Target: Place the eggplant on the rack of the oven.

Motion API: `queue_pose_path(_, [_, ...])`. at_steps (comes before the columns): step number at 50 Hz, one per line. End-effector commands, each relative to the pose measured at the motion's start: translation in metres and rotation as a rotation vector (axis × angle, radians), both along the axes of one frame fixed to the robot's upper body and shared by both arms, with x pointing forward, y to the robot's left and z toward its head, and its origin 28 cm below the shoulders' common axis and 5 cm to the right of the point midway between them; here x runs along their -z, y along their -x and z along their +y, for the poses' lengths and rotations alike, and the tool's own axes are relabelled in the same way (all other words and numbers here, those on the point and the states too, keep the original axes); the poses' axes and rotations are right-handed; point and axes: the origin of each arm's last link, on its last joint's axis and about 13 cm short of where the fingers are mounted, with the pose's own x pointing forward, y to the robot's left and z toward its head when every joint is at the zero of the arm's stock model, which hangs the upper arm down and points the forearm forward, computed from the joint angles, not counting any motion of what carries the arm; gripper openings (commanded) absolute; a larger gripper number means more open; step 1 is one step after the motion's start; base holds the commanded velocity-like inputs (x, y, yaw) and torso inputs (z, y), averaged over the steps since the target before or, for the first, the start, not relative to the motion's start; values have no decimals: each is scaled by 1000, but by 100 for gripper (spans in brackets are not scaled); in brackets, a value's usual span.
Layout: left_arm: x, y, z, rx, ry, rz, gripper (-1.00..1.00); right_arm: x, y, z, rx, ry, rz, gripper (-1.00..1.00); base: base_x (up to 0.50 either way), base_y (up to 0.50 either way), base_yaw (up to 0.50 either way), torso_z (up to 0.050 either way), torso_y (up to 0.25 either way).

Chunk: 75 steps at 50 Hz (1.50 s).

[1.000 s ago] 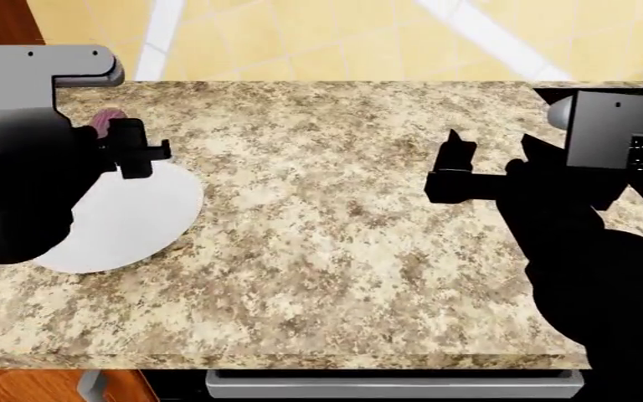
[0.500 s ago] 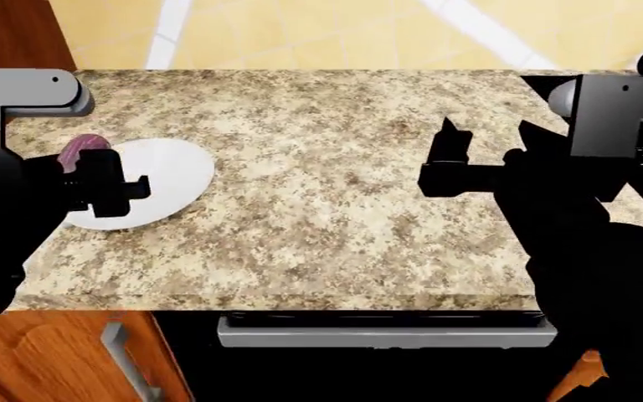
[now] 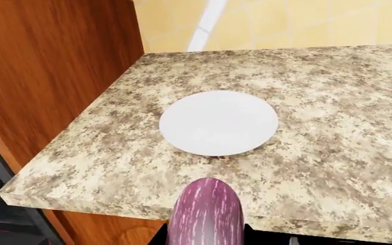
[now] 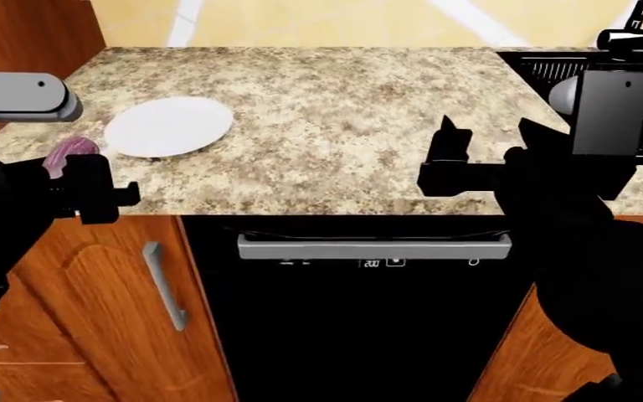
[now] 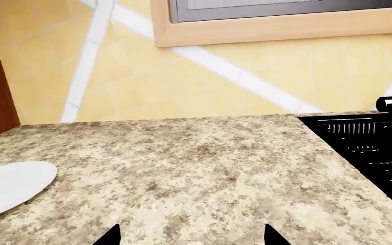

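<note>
The purple streaked eggplant (image 4: 68, 152) is held in my left gripper (image 4: 84, 177), which is shut on it. It hangs just off the front left corner of the speckled counter (image 4: 333, 100), above a wooden cabinet door. In the left wrist view the eggplant (image 3: 206, 214) fills the near edge, with the white plate (image 3: 218, 122) bare on the counter beyond it. My right gripper (image 4: 447, 159) hovers open over the counter's right part, and its fingertips (image 5: 111, 236) have nothing between them. Part of the oven shows at the left edge of the left wrist view, but its rack can't be made out.
Under the counter is a black-fronted appliance with a silver bar handle (image 4: 373, 246) and a small display. A wooden cabinet door (image 4: 110, 301) with a handle stands to its left. A black sink (image 5: 373, 148) with a faucet lies at the counter's right end. A tall wooden panel (image 3: 46, 76) borders the left.
The view has drawn back from the counter, bringing the cabinet fronts and black appliance into sight. My left gripper has carried the eggplant off the plate to beyond the counter's front edge.
</note>
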Motion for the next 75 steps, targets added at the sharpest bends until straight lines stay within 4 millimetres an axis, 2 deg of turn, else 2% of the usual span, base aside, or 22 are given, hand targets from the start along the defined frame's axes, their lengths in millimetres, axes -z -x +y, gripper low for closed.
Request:
queue_pose_path(1, [-3,2,3,-16,3,-14,-100,-1,1,1,-4,1,-1,100,-500,0,0,0,0])
queue_pose_path(18, [-4,2,2,-13,-2,-15,-100,-2,2,0,-9,-12,-18,100,-500,0,0,0,0])
queue_pose_path(24, [-4,1,2,-13,-2,-18,-100,-3,4,3,-38,37,-51,100,-21,0,0,0,0])
queue_pose_path(37, [-3,2,3,-18,2,-20,-100,-4,4,4,-56,51,-43,100,0,500,0,0,0])
queue_pose_path(44, [-9,3,3,-17,-10,-29,-100,-5,6,4,-55,52,-47,100,0,500,0,0,0])
queue_pose_path(75, [-6,4,5,-20,-13,-9,-100,-9,9,3,-46,49,-54,100,0,500,0,0,0])
